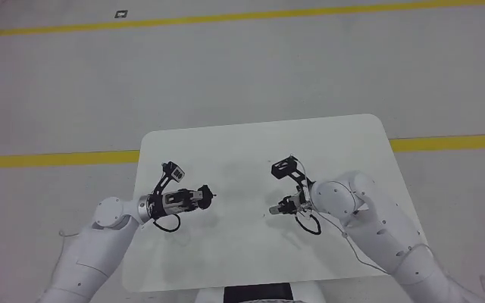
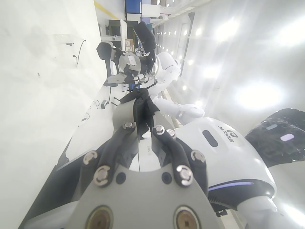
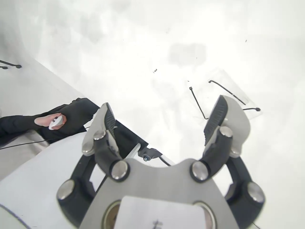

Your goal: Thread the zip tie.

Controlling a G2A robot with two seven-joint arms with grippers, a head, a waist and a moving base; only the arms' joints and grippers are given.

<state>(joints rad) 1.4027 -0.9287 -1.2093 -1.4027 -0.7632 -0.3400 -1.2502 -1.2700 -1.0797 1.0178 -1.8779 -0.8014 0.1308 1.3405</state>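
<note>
Over the table (image 1: 258,144), near half: zip tie (image 2: 142,110) held, not yet threaded.
Robot's left gripper (image 1: 211,195) clamped narrow on it, left of table centre; right gripper (image 3: 164,102) wide, empty, about table centre. Risk: floppy tail swings, misses head slot.

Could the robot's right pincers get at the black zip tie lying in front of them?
Probably yes. The right gripper is open and faces the zip tie, which lies flat with nothing over it or between the two. How far off it lies is hard to tell.
</note>
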